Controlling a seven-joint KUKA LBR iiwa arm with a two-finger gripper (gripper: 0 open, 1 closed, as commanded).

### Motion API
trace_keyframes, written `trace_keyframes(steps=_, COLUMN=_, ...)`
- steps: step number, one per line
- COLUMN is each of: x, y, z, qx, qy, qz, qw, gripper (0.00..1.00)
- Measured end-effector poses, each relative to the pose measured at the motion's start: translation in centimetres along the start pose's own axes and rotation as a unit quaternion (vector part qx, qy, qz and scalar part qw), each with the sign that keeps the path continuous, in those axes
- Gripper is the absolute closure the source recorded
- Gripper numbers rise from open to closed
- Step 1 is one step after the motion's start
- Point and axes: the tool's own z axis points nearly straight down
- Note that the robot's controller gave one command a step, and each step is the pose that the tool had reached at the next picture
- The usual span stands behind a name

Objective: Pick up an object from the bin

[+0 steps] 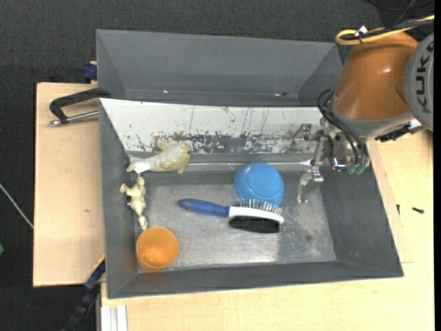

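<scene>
Your gripper (309, 185) hovers by the right wall of the bin (358, 219), open or closed I can't tell, and the round blue cup (258, 183) sits just left of it in view.

Bin (358, 219) matt grey metal, floor scuffed; blue bowl (259, 182) smooth plastic; orange cup (157, 247) translucent plastic.

Dark block letters "KU", running sideways and cut off at the picture's edge, printed on the pale grey arm casing (427, 81), up and to the right of the gripper (308, 185), just past the orange cover (372, 81)
</scene>
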Motion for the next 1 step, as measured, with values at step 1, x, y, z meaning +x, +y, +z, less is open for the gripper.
trace_keyframes(steps=1, x=-1.77, y=4.26, z=8.13, qx=0.002, qy=-0.0068, qz=-0.044, qw=0.9990, gripper=0.00)
